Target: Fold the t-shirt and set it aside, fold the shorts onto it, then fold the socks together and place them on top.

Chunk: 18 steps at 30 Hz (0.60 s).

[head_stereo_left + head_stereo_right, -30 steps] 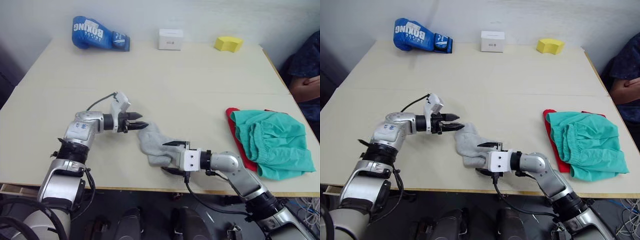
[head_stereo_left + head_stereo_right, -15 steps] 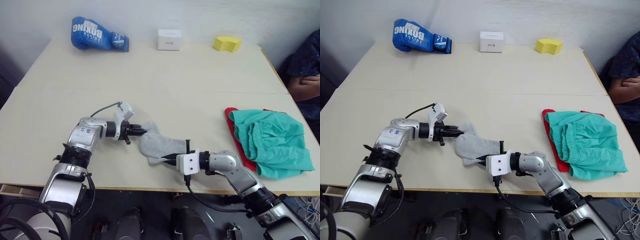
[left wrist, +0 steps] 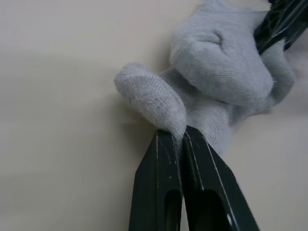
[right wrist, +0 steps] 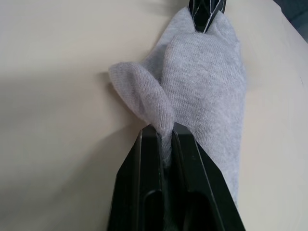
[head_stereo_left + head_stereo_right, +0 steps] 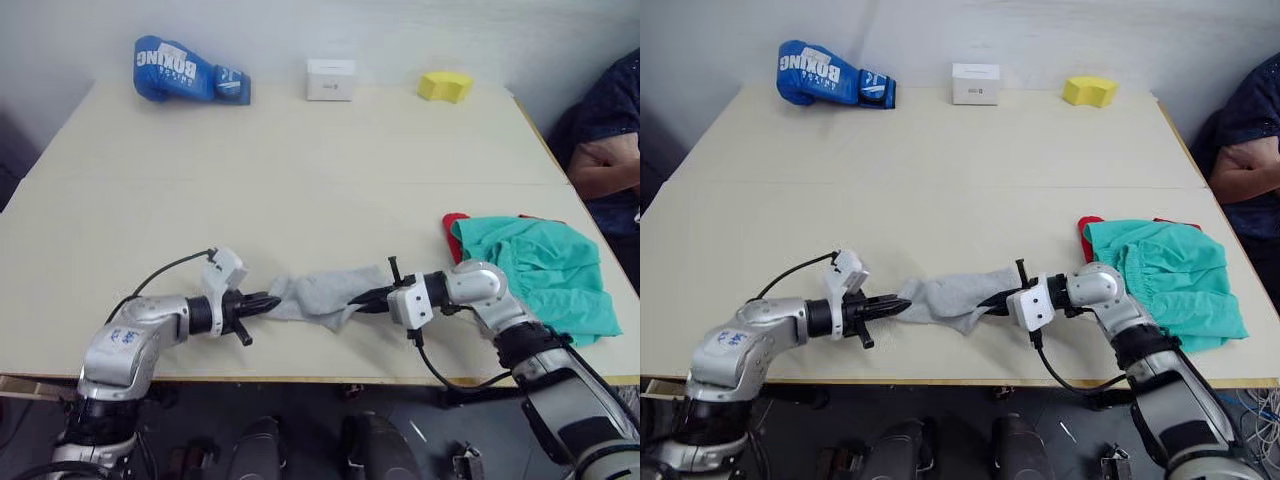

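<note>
socks (image 5: 322,291): 1 bundle | claws pinching: left claw (image 5: 266,300), right claw (image 5: 372,297)

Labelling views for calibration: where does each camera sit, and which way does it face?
Left and right eye: on the head, looking down over the table; both arms show.
Left wrist: along the left gripper, shut on the socks.
Right wrist: along the right gripper, shut on the socks' other end.
Shared: each wrist view shows the opposite gripper's tips across the socks.

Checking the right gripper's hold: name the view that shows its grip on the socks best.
Right wrist view: the right gripper has its jaws shut on a fold of the socks. The eye views show the socks stretched between both grippers; the left wrist view shows the right gripper's dark tips at the far end.
</note>
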Tool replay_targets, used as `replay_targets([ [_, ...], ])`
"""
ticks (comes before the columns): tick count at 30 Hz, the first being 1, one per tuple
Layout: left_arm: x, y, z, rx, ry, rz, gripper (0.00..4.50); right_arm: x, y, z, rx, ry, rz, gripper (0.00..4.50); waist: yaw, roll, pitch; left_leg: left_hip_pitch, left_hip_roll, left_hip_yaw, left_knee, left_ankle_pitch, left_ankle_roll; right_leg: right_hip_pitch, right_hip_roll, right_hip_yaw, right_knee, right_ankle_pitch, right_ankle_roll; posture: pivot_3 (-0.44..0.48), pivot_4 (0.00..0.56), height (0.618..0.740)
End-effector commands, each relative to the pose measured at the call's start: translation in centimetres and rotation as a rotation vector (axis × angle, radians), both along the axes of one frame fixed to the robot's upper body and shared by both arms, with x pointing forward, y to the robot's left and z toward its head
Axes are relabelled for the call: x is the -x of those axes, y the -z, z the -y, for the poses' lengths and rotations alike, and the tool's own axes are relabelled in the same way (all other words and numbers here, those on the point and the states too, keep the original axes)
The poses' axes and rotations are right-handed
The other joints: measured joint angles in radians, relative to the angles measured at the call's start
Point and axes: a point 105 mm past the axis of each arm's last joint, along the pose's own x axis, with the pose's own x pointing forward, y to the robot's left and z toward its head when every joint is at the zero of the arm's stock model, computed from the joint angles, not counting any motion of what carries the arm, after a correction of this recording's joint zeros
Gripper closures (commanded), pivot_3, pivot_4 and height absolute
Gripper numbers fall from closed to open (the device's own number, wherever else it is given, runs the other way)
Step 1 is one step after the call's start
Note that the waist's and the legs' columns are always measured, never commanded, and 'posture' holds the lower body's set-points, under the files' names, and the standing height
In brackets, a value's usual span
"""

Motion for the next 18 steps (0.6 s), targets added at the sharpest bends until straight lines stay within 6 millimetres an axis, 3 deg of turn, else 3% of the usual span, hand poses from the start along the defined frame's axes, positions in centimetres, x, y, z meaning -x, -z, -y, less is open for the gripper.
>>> replay_targets([
  [1, 0.8, -1.0, 0.0, 0.009, -0.053, 0.053, 4.45, -0.2, -0.7, -0.1, -0.014, -0.057, 0.044, 4.5, 0.001, 0.0, 0.0, 0.0, 0.0, 0.0, 0.0, 0.0, 0.0, 0.0, 0.0, 0.0, 0.0, 0.0, 0.0, 0.0, 0.15, 0.74],
  [7, 1.7, -0.6, -0.6, 0.002, -0.162, 0.101, 4.45, -0.5, -0.2, -0.1, -0.008, -0.077, 0.054, 4.5, 0.001, 0.0, 0.0, 0.0, 0.0, -0.001, 0.0, 0.0, 0.0, 0.001, -0.001, 0.0, 0.0, 0.0, 0.0, 0.0, 0.15, 0.74],
  [10, 3.2, 1.1, -0.8, -0.06, -0.15, 0.082, 4.45, -0.9, -1.0, -0.4, -0.097, -0.055, -0.006, 4.5, -0.002, 0.0, 0.0, 0.001, 0.0, -0.001, 0.0, -0.001, -0.001, 0.001, -0.001, 0.0, 0.0, 0.0, 0.0, 0.0, 0.15, 0.74],
  [13, 3.0, 1.4, -1.1, -0.005, -0.226, 0.111, 3.77, -0.3, -0.8, -0.3, -0.097, -0.092, -0.046, 3.67, -0.001, 0.0, 0.0, 0.001, 0.0, -0.001, -0.001, -0.002, -0.001, 0.001, 0.0, 0.0, 0.0, 0.0, -0.001, 0.0, 0.15, 0.74],
  [18, 3.2, 1.6, -1.6, -0.007, -0.235, 0.122, 2.21, 0.6, -1.2, -0.1, -0.137, -0.137, -0.074, 1.97, 0.002, 0.001, 0.0, 0.001, 0.0, -0.001, 0.0, -0.007, 0.005, 0.001, -0.001, 0.0, 0.0, 0.0, -0.001, 0.0, 0.15, 0.74],
])
